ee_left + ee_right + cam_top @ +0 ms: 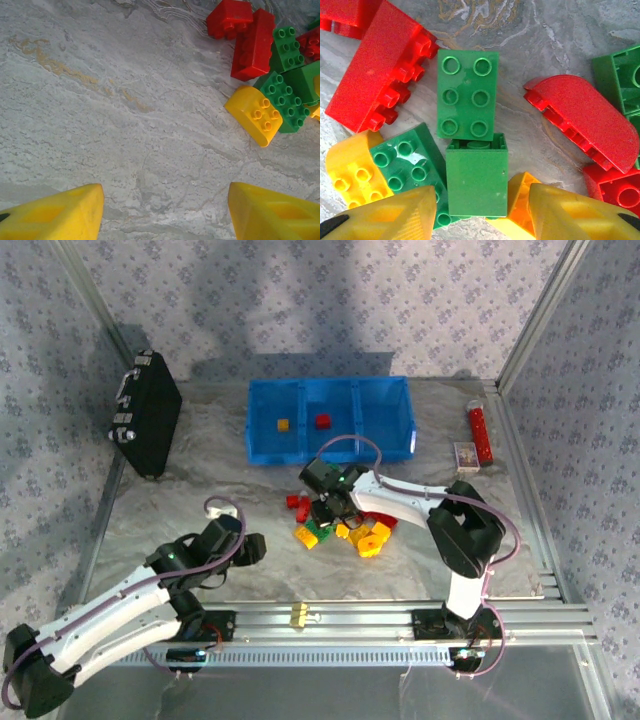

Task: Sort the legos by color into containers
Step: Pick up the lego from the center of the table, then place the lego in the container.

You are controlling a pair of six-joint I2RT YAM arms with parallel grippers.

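Note:
The legos lie in a loose pile (345, 525) of red, green and yellow bricks on the grey table, in front of the blue tray (330, 385). The tray's left container holds a yellow brick (283, 424) and the middle one a red brick (322, 421). My right gripper (482, 210) is down in the pile, open. Its yellow fingers straddle a green brick lying on its side (476, 170), with a gap showing on each side. An orange brick (520, 200) sits against the right finger. My left gripper (165, 210) hangs open over bare table, left of the pile.
A black hard case (148, 412) leans at the back left. A red tube (481, 433) and a small white box (466, 455) lie right of the tray. Metal rails (380, 620) run along the near edge. Grey table stretches left of the pile.

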